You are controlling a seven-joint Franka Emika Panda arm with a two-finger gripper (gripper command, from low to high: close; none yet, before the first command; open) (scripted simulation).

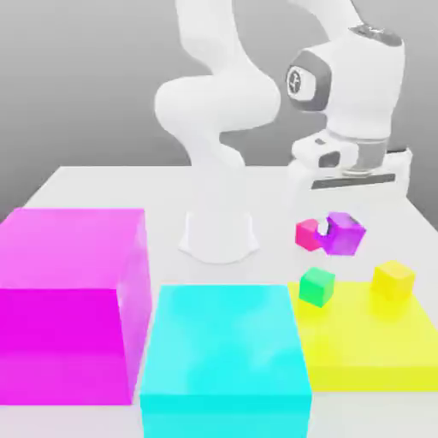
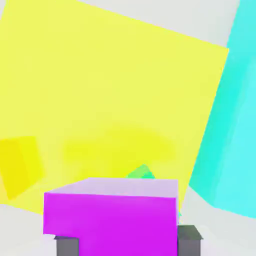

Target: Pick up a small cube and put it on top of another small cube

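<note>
1. Up in the air past the yellow platform (image 1: 368, 342), we've got the purple cube (image 1: 346, 233) pinched between the gripper (image 2: 127, 239) fingers (image 2: 188, 239), jaws closed on it.
2. Green cube (image 1: 317, 286) sits on the platform's far-left corner, lower and nearer than our held cube, a bit to the exterior view's left.
3. So we figure the move is forward-and-down onto green; the yellow cube (image 1: 393, 279) is further right.

Bright, even light (soft shadows).
</note>
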